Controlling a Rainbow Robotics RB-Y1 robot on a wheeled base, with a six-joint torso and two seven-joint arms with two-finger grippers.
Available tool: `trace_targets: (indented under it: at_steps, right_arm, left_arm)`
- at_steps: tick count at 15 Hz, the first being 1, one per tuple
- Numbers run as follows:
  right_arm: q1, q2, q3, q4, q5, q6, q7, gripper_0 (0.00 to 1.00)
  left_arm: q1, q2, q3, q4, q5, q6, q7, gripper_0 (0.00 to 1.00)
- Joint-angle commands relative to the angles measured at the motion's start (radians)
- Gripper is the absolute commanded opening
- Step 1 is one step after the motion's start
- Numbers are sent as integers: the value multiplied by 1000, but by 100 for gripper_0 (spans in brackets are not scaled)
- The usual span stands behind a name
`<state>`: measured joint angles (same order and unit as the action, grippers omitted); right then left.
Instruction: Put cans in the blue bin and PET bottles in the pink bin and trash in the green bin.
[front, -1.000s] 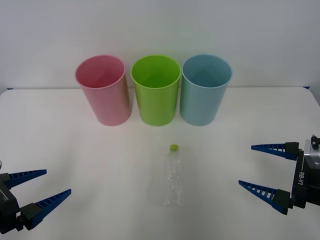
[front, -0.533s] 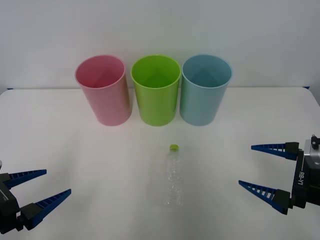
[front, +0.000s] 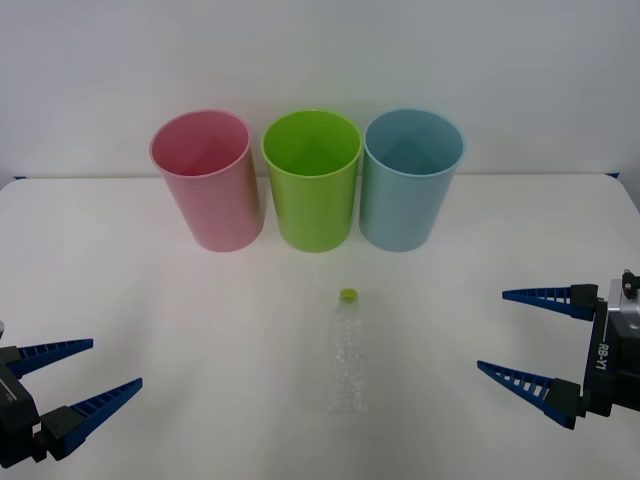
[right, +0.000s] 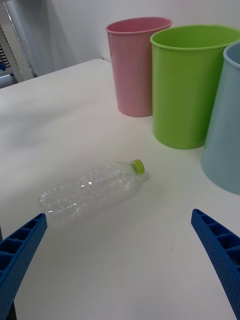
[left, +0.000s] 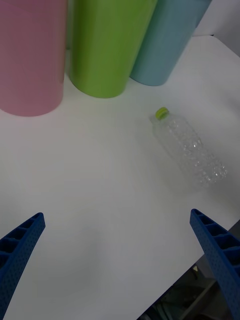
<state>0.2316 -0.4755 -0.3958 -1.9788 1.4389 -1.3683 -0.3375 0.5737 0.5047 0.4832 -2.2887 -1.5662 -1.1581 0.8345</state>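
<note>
Right gripper (front: 528, 339), lower right of the front frame: fingers (front: 545, 296) spread wide, nothing between them, tips aimed toward the frame's centre. It hangs over bare bench (front: 140, 300), well apart from the bottle. Wrist block sits just behind at the right edge, arm reaching in from there.

Left gripper (front: 76, 375), lower left corner of the front frame: fingers (front: 55, 351) likewise apart and empty, pointing up and to the right. Also well apart from the bottle.

Bottle (front: 347, 352) lies on its side at lower centre of the front frame, between the two grippers, yellow-green cap (front: 348, 295) toward the bins. Clear, crinkled, no label; looks empty.

Handling, as a judgement: very light, thin-walled, will dent under a hard squeeze and may roll sideways if nudged. Smooth plastic, so likely slick. Best hold is across the ribbed middle of the body, fingers straddling it from either side, moderate pressure. Cap end is stiffer but narrow.

Bins stand upright in a row across the upper centre of the front frame, close side by side: pink bin (front: 208, 190) left, green bin (front: 313, 190) middle, blue bin (front: 408, 190) right. What can be seen of their insides looks empty. Bottle belongs in the pink one; not yet picked up.
</note>
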Motion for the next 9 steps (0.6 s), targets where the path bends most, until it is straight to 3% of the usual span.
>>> trace_targets:
  at_steps: [1,9]
  right_arm:
    - [0,0,0,0,0,0,0,100]
    - [37,17,-2,-18,25,8,-14,100]
  left_arm:
    - [0,0,0,0,0,0,0,100]
    - [0,0,0,0,0,0,0,100]
